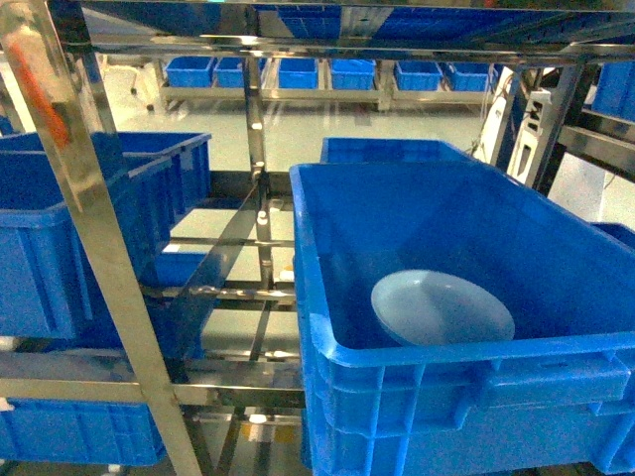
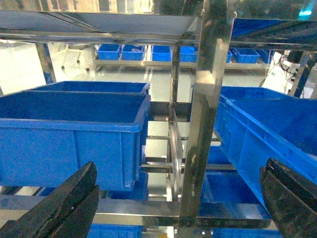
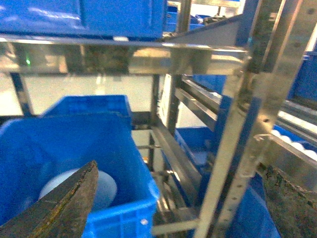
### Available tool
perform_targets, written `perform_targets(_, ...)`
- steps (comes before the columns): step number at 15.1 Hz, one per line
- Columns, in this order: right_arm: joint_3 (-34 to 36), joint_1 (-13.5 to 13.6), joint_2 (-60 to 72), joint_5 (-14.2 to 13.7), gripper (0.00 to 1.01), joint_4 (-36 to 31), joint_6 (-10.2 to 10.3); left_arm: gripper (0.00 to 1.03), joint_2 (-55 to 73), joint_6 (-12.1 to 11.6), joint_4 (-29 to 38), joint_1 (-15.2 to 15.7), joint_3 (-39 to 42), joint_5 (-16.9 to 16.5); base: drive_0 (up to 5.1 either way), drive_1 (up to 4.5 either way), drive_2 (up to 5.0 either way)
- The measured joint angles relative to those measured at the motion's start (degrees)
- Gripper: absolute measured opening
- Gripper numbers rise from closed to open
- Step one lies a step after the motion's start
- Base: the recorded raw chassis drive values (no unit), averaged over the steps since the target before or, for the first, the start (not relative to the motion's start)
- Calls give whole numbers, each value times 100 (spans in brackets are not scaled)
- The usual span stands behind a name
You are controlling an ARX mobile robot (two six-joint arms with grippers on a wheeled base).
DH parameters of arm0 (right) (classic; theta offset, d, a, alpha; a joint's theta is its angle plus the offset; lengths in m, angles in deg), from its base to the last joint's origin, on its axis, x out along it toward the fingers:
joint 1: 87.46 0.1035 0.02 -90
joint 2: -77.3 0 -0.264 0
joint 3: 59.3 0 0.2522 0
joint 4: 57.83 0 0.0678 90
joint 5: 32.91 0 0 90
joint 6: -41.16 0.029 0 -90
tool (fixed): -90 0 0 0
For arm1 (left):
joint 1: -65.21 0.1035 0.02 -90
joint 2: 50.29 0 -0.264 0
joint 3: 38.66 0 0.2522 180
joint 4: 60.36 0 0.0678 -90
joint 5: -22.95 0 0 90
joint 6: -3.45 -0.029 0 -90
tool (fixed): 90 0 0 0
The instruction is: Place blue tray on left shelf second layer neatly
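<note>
Crates (image 1: 89,228) fill my left shelf second layer (image 1: 213,294), open bars between them and the post. My left gripper (image 2: 181,198) gapes wide, empty. Blue tray (image 1: 442,307) lies inside the right crate (image 1: 466,397). My right gripper (image 3: 183,198) is spread, empty. No readable writing.

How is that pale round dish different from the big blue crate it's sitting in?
The blue tray is round, smooth and shallow; the blue crate is rectangular, deep and ribbed on its outer wall. The tray is pale sky-blue, the crate a far darker, saturated blue. The tray is much smaller, covering only part of the crate's floor, where it leans against the near wall. Both look like glossy blue plastic.
</note>
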Motion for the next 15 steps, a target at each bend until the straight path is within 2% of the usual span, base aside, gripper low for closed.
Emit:
perform_targets(1,149,50,-118,61,98,184,-192,98,0,0,7,-2,0,2,0,0,0)
perform_targets(2,369,-107,-109,601,92,-144,-140,98,0,0,9,-2,0,-15,0,0,0)
perform_targets(3,601,-599,-400,1473,75,-273,59,98,0,2,4,-2,0,0,0,0,0)
perform_targets(4,640,-745,-498,1705,68,-304,116,98,0,2,2,-2,0,7,0,0,0)
perform_targets(8,688,-881,-553,2011,57,-330,164,98,0,2,9,-2,0,4,0,0,0)
perform_targets(10,763,-1180,-614,2433,50,-310,186,98,0,0,7,-4,0,4,0,0,0)
perform_targets(11,789,-1274,-632,2522,48,-308,190,98,0,0,4,-2,0,2,0,0,0)
perform_targets(12,850,-1545,-667,2719,42,-304,195,98,0,0,11,-2,0,-13,0,0,0)
perform_targets(13,887,-1655,-673,2758,39,-308,201,98,0,0,13,-2,0,-17,0,0,0)
perform_targets(14,955,-1788,-697,2739,30,-313,221,98,0,2,4,-2,0,-4,0,0,0)
perform_targets(15,994,-1746,-758,2861,17,-341,227,98,0,0,9,-2,0,-13,0,0,0)
